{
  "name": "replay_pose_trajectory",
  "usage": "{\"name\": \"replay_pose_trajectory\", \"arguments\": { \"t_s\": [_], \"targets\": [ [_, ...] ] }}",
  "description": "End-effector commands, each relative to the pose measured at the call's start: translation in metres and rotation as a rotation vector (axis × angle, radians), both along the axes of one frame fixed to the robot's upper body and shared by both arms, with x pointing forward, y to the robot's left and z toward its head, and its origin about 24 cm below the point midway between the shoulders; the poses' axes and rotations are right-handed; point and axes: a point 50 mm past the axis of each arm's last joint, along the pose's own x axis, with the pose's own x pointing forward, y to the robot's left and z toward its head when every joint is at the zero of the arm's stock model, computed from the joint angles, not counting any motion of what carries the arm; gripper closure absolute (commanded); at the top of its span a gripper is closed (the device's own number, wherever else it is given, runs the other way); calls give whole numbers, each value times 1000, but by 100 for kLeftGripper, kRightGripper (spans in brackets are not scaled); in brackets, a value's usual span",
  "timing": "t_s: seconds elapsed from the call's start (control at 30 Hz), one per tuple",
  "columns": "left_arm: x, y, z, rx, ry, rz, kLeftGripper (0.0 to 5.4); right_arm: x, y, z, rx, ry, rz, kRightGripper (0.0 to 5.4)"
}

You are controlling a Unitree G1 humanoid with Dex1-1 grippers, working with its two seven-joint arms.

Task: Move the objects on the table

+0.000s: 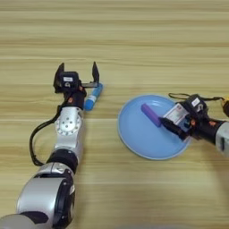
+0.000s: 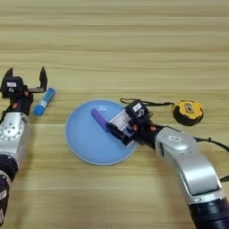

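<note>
A round light-blue plate (image 1: 143, 138) lies on the wooden table (image 1: 114, 40), right of centre. A short purple stick (image 1: 151, 115) rests on the plate's upper part. My right gripper (image 2: 117, 127) reaches over the plate's right rim, part open and empty just right of the stick. A blue-and-white tube (image 1: 93, 97) with a blue cap lies on the table left of the plate. My left gripper (image 1: 77, 73) stands open just above and left of the tube, its right finger (image 1: 95, 71) close to the tube's top end.
A yellow-and-black tape measure (image 2: 188, 112) sits on the table right of the plate, with a thin black cord (image 2: 154, 103) running from it toward my right wrist. A black cable (image 1: 36, 138) loops beside my left forearm.
</note>
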Motion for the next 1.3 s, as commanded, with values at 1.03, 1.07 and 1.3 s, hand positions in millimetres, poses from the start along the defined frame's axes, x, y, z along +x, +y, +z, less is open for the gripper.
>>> {"name": "replay_pose_trajectory", "arguments": {
  "t_s": [1.03,1.07,1.3],
  "targets": [
    [2,-3,2,9,-7,-6,0,12,-83,-40,-38,21,-382,102],
    [2,-3,2,9,-6,-6,0,12,-83,-40,-38,20,-383,94],
    [2,-2,2,9,-5,-5,0,11,-77,-37,-31,-8,-370,28]
  ]
}}
